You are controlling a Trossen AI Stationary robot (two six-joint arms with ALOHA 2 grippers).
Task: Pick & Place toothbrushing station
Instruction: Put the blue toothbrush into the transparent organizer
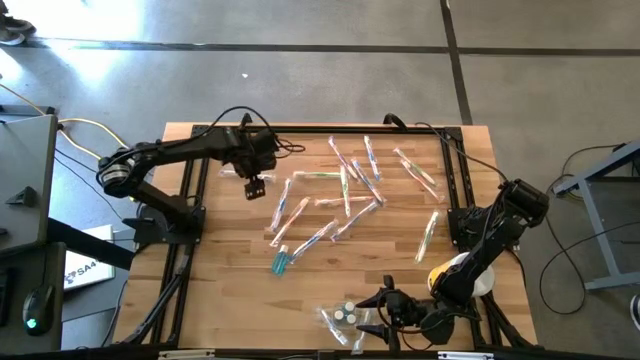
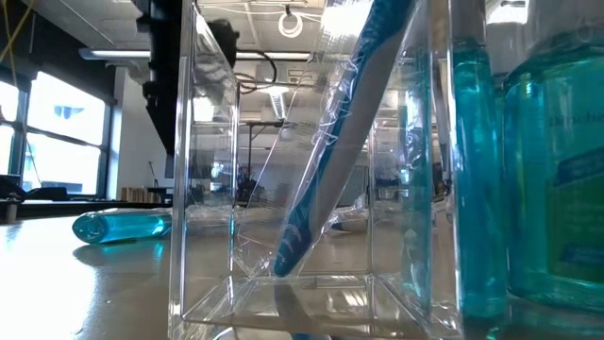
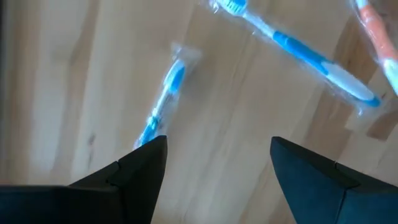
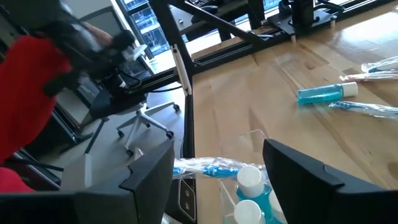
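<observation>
Both jaws stand spread and empty: my left gripper (image 1: pixel 254 187) hovers over toothbrushes (image 1: pixel 345 190) strewn across the bench's far half, my right gripper (image 1: pixel 378 311) by the near-edge clear holder (image 1: pixel 342 318), two brushes in, most left.

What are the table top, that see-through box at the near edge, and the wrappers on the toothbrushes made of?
The table top looks like pale wood with a matt finish; plank seams and grain show. The box looks like clear, glossy rigid plastic, possibly acrylic: flat walls, sharp edges, bright reflections. The toothbrush wrappers look like thin clear film, crinkled and shiny.
</observation>
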